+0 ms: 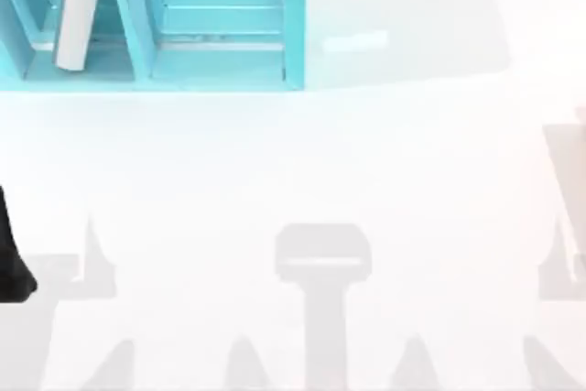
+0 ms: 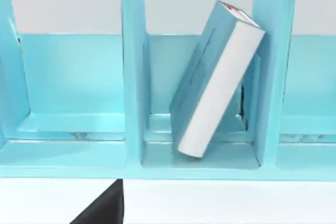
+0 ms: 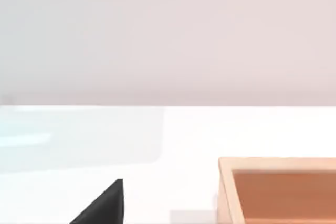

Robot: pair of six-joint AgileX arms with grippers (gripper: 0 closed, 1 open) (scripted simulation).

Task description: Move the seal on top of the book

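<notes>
Shelf: a teal shelf unit (image 1: 220, 34) with upright dividers sits at the upper left of the top view, at the far edge of the white table (image 1: 293, 162).
Book: the book (image 1: 78, 6) stands inside the shelf, at the far upper left of the top view. In the left wrist view, the book (image 2: 218, 77) is in the middle compartment of the three on show. It is tilted, with its lower end on the compartment floor and its upper end leaning on a divider. Its white page edges face the camera, and there is a small red mark at its upper end.
Box: in the right wrist view an open tan-brown box with a paler rim shows. It rests on the table close to the right gripper and is cut off by the frame edge.
Left arm: a dark piece of the left arm (image 1: 11, 254) shows at the left edge of the top view, low on the table and well apart from the shelf.
Left gripper: a black tip of the left gripper (image 2: 102, 205) points toward the shelf front. Wide or narrow cannot be told.
Right gripper: a black tip of the right gripper (image 3: 102, 205) sits over the table beside the box without touching it. Wide or narrow cannot be told.
</notes>
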